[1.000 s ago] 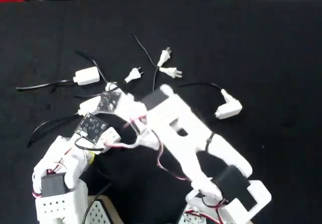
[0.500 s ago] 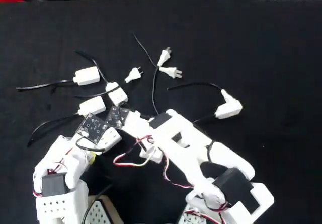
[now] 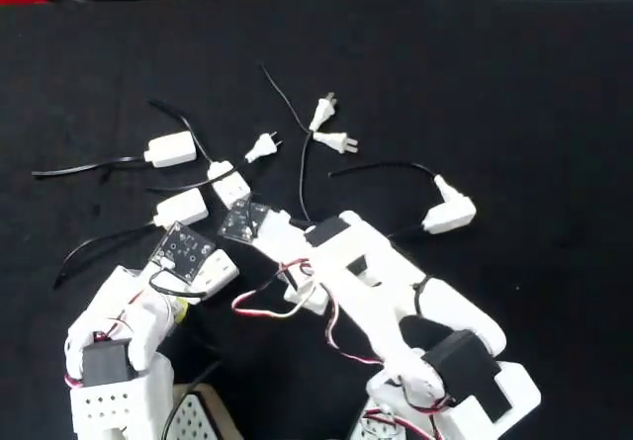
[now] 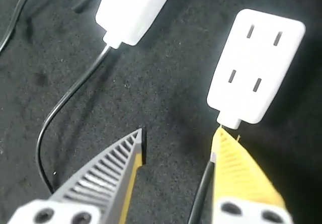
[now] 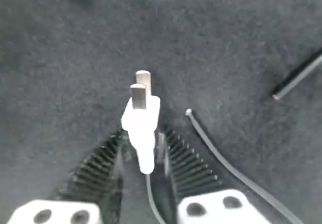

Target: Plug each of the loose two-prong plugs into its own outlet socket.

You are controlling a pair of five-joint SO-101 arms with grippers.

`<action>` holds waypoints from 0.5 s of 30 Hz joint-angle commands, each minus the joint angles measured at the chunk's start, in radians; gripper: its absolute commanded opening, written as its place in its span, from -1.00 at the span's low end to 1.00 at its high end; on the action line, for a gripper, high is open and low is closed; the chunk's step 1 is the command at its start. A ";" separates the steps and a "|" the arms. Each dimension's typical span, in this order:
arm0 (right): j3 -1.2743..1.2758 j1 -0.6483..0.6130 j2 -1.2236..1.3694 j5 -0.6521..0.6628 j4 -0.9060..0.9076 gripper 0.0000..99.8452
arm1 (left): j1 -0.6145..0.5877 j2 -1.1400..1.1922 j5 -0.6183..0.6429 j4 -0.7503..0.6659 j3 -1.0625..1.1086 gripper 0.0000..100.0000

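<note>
**Right holds plug, left open by socket**

Right gripper [image 5: 141,139] clamps a white two-prong plastic plug [image 5: 141,114], prongs pointing outward, above the black cloth surface [image 5: 60,43]. Left gripper [image 4: 176,139] is partly open and empty, just beside a white four-slot outlet socket [image 4: 255,65] left of the surface's middle.

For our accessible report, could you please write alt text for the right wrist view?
The right end effector is shut on a white two-prong plug, prongs pointing away from the camera above black cloth. A thin black cable lies nearby.
</note>
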 commanded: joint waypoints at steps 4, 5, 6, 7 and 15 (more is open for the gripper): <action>-0.033 0.046 -0.131 -0.011 0.153 -0.98 | 0.021 -0.002 0.034 0.014 -0.005 -0.55; -0.045 0.058 -0.183 -0.011 0.192 -0.98 | 0.021 -0.002 0.068 0.005 -0.022 -0.55; -0.051 0.069 -0.240 -0.011 0.229 -0.98 | 0.019 -0.002 0.109 -0.002 -0.039 -0.55; -0.054 0.074 -0.306 -0.011 0.259 -0.98 | 0.019 -0.002 0.149 -0.005 -0.061 -0.55; -0.056 -0.087 -0.947 -0.181 0.436 -0.98 | 0.021 -0.009 0.468 -0.190 -0.282 -0.55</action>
